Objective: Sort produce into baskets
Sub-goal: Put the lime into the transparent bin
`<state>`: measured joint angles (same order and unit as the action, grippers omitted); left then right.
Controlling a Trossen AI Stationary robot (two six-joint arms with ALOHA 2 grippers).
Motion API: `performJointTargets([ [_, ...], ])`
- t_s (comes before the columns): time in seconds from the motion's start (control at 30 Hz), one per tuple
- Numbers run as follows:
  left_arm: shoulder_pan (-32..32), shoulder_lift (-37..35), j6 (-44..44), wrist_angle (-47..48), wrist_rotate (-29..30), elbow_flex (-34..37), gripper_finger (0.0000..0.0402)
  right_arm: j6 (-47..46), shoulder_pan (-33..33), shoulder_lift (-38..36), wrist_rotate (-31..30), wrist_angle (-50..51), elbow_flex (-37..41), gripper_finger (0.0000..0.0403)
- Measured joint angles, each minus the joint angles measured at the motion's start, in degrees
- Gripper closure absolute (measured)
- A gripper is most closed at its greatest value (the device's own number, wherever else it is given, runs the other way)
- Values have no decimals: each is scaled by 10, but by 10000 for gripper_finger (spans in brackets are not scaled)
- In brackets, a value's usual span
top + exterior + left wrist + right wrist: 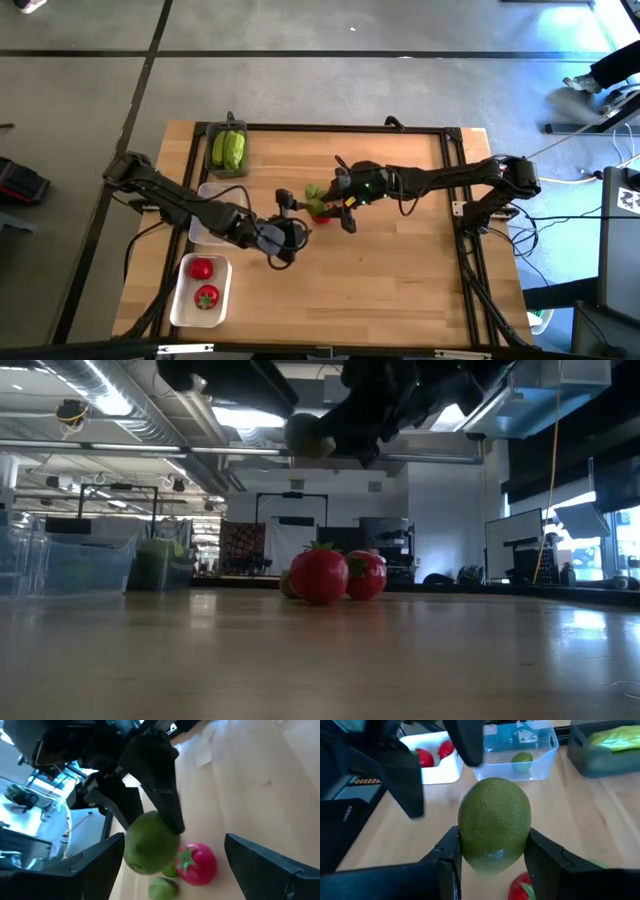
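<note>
Both grippers: right gripper (492, 852) jaws grip green fruit (494, 822); left gripper (172, 857) jaws wide.

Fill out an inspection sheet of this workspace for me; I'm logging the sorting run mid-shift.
Surface: wooden table, dark frame along its edges.
Job's things: two tomatoes in white basket; cucumbers in dark grey basket; one green fruit in clear basket; two loose tomatoes mid-table.
Clutter: nothing seen.
Grippers: right gripper shut on a green fruit, lifted above the table; left gripper open, facing it.
Cables: wires along both arms and off the right edge.
Surroundings: a person's legs at upper right; lab room behind.
</note>
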<state>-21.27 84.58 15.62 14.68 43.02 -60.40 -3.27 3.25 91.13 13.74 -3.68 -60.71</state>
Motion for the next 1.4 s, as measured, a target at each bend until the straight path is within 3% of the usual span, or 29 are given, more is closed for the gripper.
performJointTargets([
  [0.3,23,18,47,-54,-4,0,62,-16,1,0,91,-27,0,262],
  [0.43,23,19,69,-77,-13,0,69,-25,1,0,102,-52,0,262],
  [0.83,21,19,57,-90,-27,0,197,-28,1,1,103,-68,0,262],
  [1.0,21,19,57,-90,-28,0,205,-30,1,1,103,-68,0,261],
  [1.1,20,19,55,-90,-27,0,195,-30,1,1,102,-68,0,243],
  [1.23,16,19,55,-90,-27,0,190,-29,1,1,102,-62,0,189],
  [1.4,0,17,53,-84,2,0,197,-16,7,-34,65,26,0,129],
])
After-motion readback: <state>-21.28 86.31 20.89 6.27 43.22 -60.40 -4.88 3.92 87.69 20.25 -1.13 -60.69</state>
